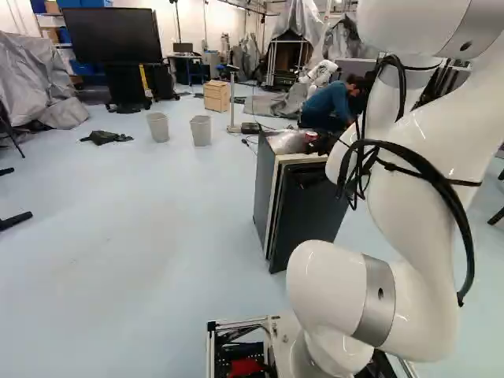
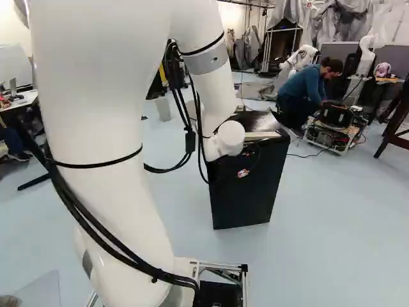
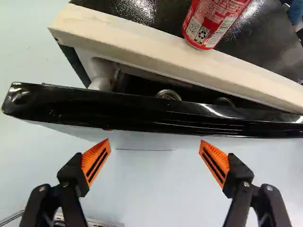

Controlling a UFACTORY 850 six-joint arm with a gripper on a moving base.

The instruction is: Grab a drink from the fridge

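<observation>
Fridge (image 2: 246,198) sits at twelve o'clock from the base, its black door (image 3: 142,112) slightly ajar. The jaws are spread well apart with nothing between them, orange pads (image 3: 96,161) on the near side of that door. At one o'clock from them, a red can (image 3: 213,21) stands on the fridge top, right by the pale front edge. Inside the gap, a round silver can top (image 3: 168,95) shows at about twelve o'clock from the jaws. Two bins (image 1: 201,131) stand at ten o'clock from the fridge in the left base view.
</observation>
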